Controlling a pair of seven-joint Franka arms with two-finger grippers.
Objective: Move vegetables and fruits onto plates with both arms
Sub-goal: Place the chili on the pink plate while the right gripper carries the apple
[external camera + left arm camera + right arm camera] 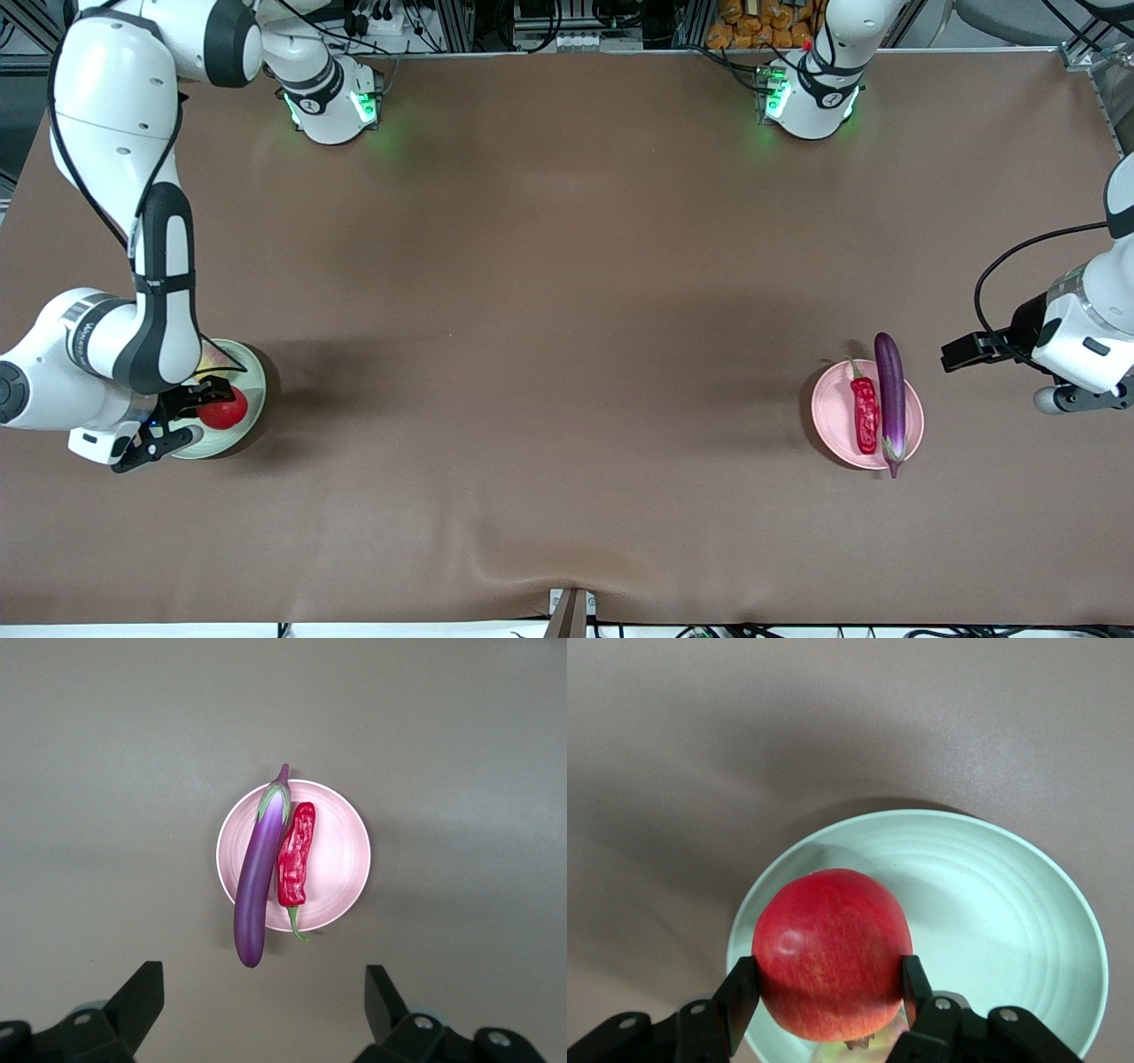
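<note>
A: Right claw (205, 409), state?
B: It is seen at the lower left of the front view, over the green plate (250, 377). Its fingers (741, 997) are closed onto the red pomegranate (831, 953), one pressed on each flank. In the right wrist view the pomegranate is shown above the green plate's bowl.

A: Peach?
B: A pale patch (213, 357) is glimpsed on the green plate in the front view, mostly covered by the right arm. It cannot be confirmed as the peach.

A: Left claw (266, 1005)?
B: It is held up in the air at the right edge of the front view, beside the pink plate (831, 409) at the left arm's end of the worktop (567, 292). In the left wrist view its fingers (142, 997) are spread wide, with nothing held between them.

A: Vegetables?
B: Both are found on the pink plate, at the lower right of the front view. The eggplant (889, 399) is laid lengthwise across the plate, with both ends overhanging the rim. The red chili (865, 412) is lain just beside it, wholly within the plate except the green stem, which reaches the rim. In the left wrist view the two are seen touching along their sides.

A: Plates' positions?
B: They are set well apart, the green one toward the right arm's end, the pink one toward the left arm's end, at about the same height in the frame.
</note>
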